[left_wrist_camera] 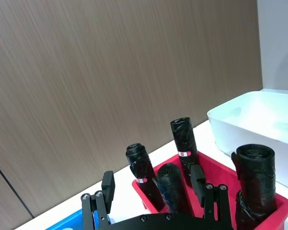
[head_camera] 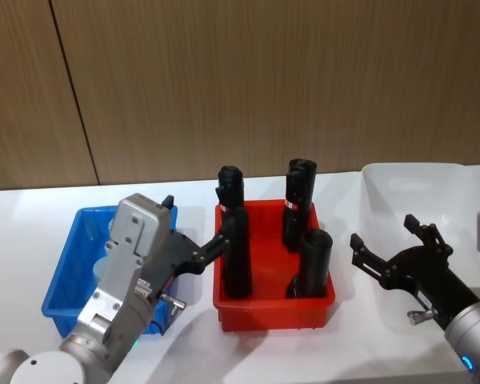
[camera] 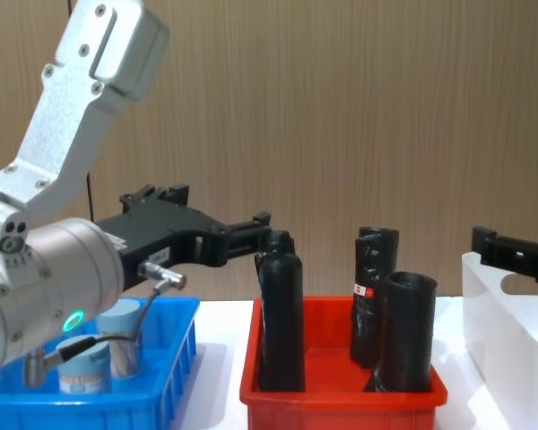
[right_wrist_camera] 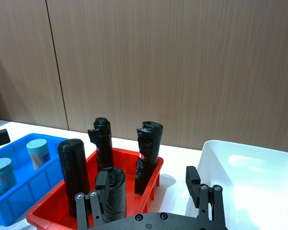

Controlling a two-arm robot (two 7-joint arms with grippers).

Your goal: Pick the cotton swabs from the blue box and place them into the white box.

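Note:
Two cotton swabs jars (right_wrist_camera: 38,152) (right_wrist_camera: 2,175) with pale lids stand in the blue box (head_camera: 64,290) at the table's left; the chest view shows them (camera: 121,333) behind the box's ribbed wall (camera: 166,385). My left gripper (head_camera: 194,224) hovers open and empty over the blue box's right side, fingers pointing toward the red bin. Its arm hides most of the box's inside in the head view. My right gripper (head_camera: 384,232) is open and empty, raised between the red bin and the white box (head_camera: 420,188), which looks empty at the right.
A red bin (head_camera: 272,310) stands between the two boxes and holds several tall black rolls (head_camera: 237,258), higher than its rim. A wood-panelled wall runs behind the white table. Bare table lies in front of the bins.

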